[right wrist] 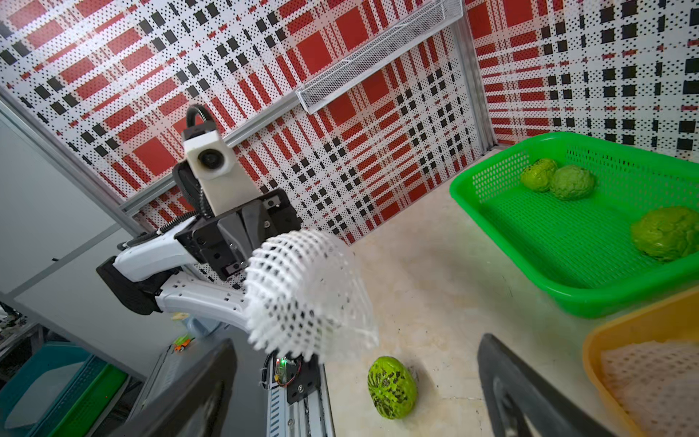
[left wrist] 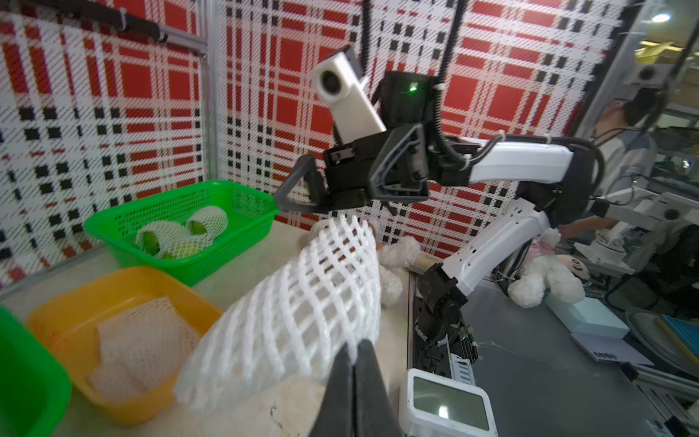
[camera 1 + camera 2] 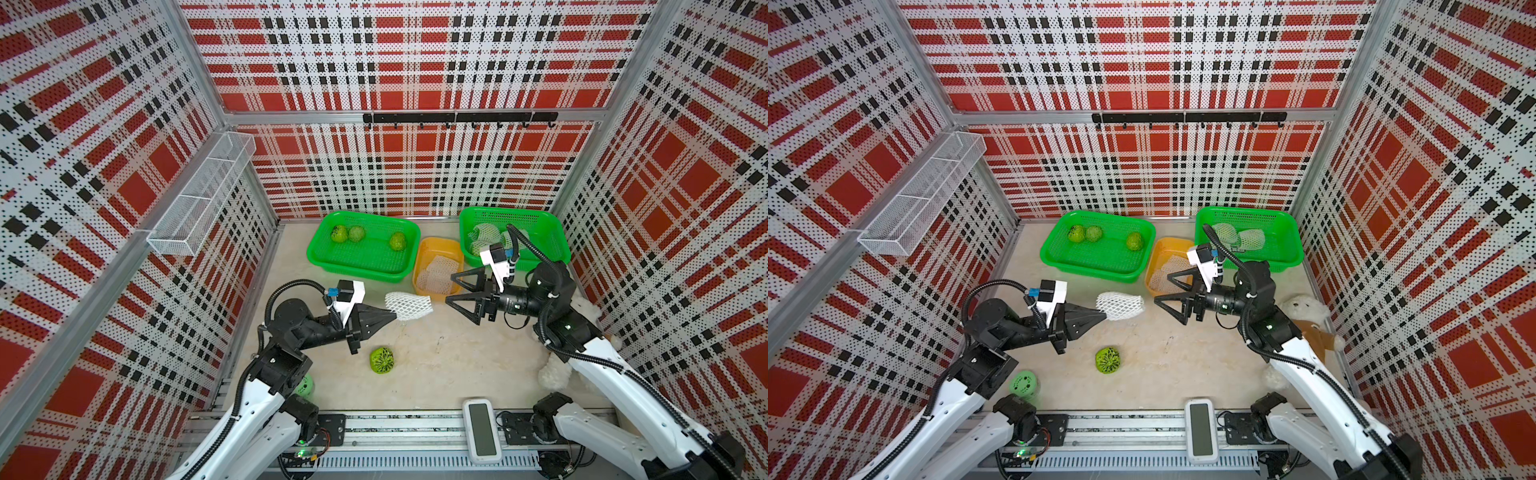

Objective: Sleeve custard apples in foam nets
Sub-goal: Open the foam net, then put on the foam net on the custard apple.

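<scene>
The left gripper (image 3: 395, 318) pinches one end of a foam net (image 3: 409, 305), holding it out toward the right gripper (image 3: 451, 288), whose jaws stand wide apart and empty, just short of the net. Three custard apples (image 3: 356, 233) sit in a green basket (image 3: 365, 259); a fourth custard apple (image 3: 381, 360) lies on the table (image 3: 440, 370).

Left gripper (image 3: 395, 318) pinched shut, right gripper (image 3: 451, 287) spread wide; tips face each other.
Left arm (image 3: 253, 411) reaches in from the near-left, wrist roughly level, jaws closed on the edge of a net (image 3: 409, 305). Right arm (image 3: 602, 365) reaches in from the near-right, wrist roughly level, jaws wide apart and holding nothing, just beside the net's free end.
</scene>
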